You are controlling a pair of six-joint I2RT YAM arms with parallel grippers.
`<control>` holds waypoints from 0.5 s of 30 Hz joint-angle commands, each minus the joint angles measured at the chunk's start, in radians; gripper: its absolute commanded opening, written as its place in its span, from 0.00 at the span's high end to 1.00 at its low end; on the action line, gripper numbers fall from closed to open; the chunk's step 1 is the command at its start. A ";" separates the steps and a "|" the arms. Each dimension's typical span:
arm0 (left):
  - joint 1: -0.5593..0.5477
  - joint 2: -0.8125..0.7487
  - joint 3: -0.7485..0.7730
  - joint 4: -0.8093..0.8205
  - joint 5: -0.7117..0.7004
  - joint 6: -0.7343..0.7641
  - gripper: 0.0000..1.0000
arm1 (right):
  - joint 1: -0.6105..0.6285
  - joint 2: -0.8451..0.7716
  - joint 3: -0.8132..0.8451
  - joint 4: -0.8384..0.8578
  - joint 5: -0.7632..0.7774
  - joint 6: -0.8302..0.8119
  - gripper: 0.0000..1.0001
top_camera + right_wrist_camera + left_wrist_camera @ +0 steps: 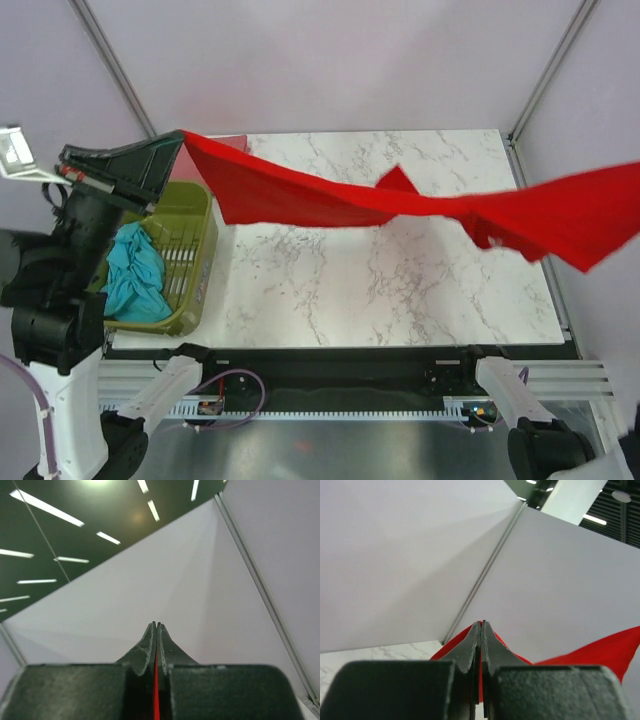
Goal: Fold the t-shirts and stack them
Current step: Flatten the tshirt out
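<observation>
The red t-shirt point(400, 205) hangs stretched in the air above the marble table point(330, 300), from upper left to the right edge. My left gripper point(176, 146) is shut on its left end; in the left wrist view the jaws point(481, 623) pinch red cloth point(600, 650). My right gripper is outside the top view; in the right wrist view it point(157, 625) is shut on a thin strip of red cloth point(155, 695). The teal t-shirt point(135, 275) lies crumpled in the basket. A small patch of pink cloth point(232, 142) shows behind the red shirt at the table's back left.
The olive-green plastic basket point(195, 250) stands at the table's left edge under my left arm. Grey enclosure walls with metal posts point(112, 70) surround the table. Both wrist cameras point upward at the walls and ceiling.
</observation>
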 commanded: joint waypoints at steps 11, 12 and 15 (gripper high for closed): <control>-0.002 0.028 0.016 -0.053 0.027 -0.022 0.98 | 0.341 0.021 0.028 -0.068 0.331 -0.078 1.00; 0.000 0.046 0.015 -0.060 0.003 0.016 0.98 | 0.372 0.082 0.025 -0.050 0.396 -0.111 1.00; 0.000 0.161 0.018 -0.074 -0.086 0.078 0.98 | 0.502 0.234 0.047 0.068 0.572 -0.305 1.00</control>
